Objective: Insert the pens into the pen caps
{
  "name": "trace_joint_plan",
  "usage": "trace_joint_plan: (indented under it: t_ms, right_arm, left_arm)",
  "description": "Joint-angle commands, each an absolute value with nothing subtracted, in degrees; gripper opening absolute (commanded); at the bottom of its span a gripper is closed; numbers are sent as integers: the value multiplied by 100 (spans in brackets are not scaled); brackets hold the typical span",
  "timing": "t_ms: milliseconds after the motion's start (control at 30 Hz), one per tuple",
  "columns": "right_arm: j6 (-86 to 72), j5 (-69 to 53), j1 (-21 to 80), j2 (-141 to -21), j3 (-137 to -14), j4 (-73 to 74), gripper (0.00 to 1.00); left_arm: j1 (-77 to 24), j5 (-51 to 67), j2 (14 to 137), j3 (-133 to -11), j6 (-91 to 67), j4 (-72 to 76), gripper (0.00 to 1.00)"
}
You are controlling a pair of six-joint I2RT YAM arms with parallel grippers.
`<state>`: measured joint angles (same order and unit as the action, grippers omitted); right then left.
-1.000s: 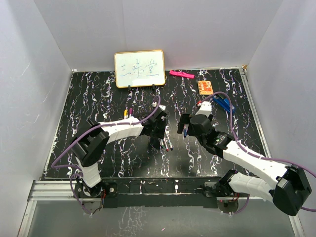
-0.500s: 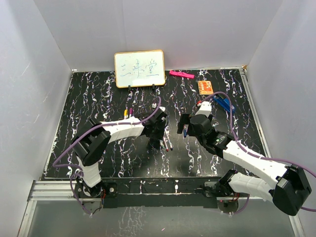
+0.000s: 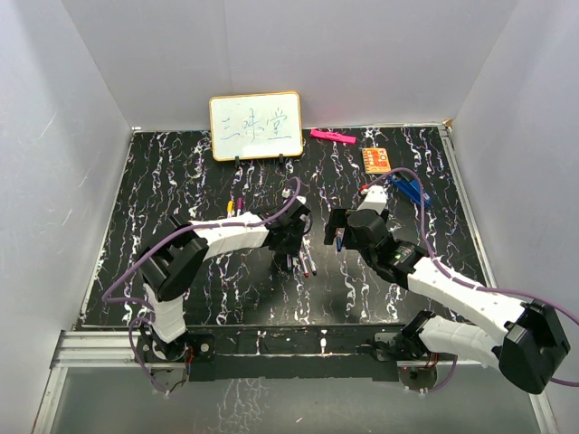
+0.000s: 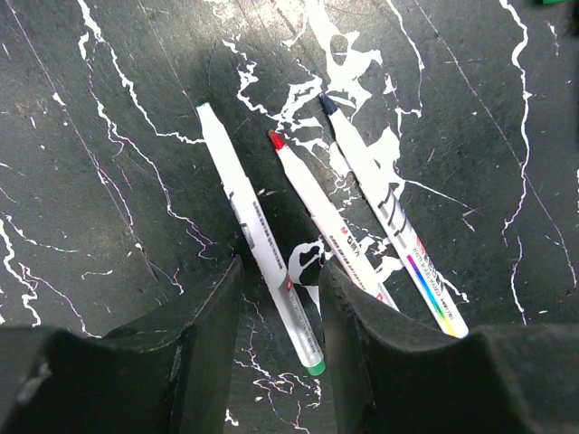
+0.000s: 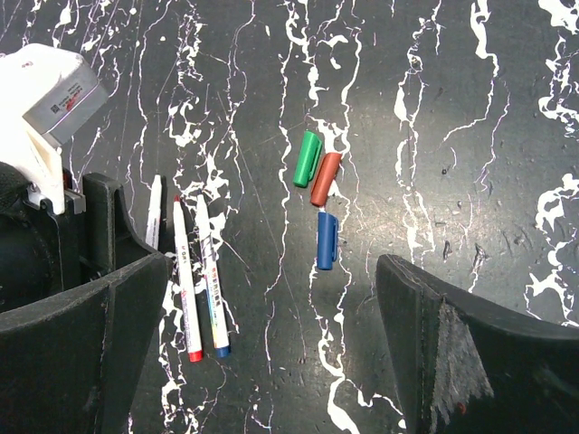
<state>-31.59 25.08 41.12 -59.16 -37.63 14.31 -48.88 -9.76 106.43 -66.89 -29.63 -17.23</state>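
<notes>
Three white pens lie side by side in the left wrist view: a green-tipped pen (image 4: 258, 244), a red-tipped pen (image 4: 326, 231) and a blue-tipped pen (image 4: 389, 212). My left gripper (image 4: 280, 303) is open, low over them. Its jaws straddle the rear end of the green-tipped pen without gripping it. In the top view this gripper (image 3: 289, 251) stands over the pens (image 3: 306, 263). A green cap (image 5: 308, 158), a red cap (image 5: 325, 178) and a blue cap (image 5: 327, 240) lie together on the table. My right gripper (image 5: 271, 307) is open and empty just short of them.
A whiteboard (image 3: 256, 126) stands at the back. A pink bar (image 3: 332, 136), an orange card (image 3: 377, 160) and a blue clip (image 3: 409, 190) lie at the back right. Small yellow and purple items (image 3: 233, 206) lie left of my left gripper.
My left gripper has edged a little to the right and settled over the pens. The right arm and the caps have not moved.
</notes>
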Motion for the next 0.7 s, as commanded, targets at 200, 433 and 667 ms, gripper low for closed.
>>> trace_joint_plan:
  t_ms: [200,433,667]
  right_arm:
    - [-3215,2461,4094,-5914,-3870,1114,98]
    - [-3278,2431,4087,-6028,-3865,962,98]
    - [-3298,2407,4093,-6031,-3877,949,98]
  left_arm:
    - [-4912,-1411,10738,-6756,-2663,-2905,38]
    - [-4905,-1828,10937,-6678,-2587,-3324,37]
    - [-4896,-1508,11023,-6440,-2444,-2923,34]
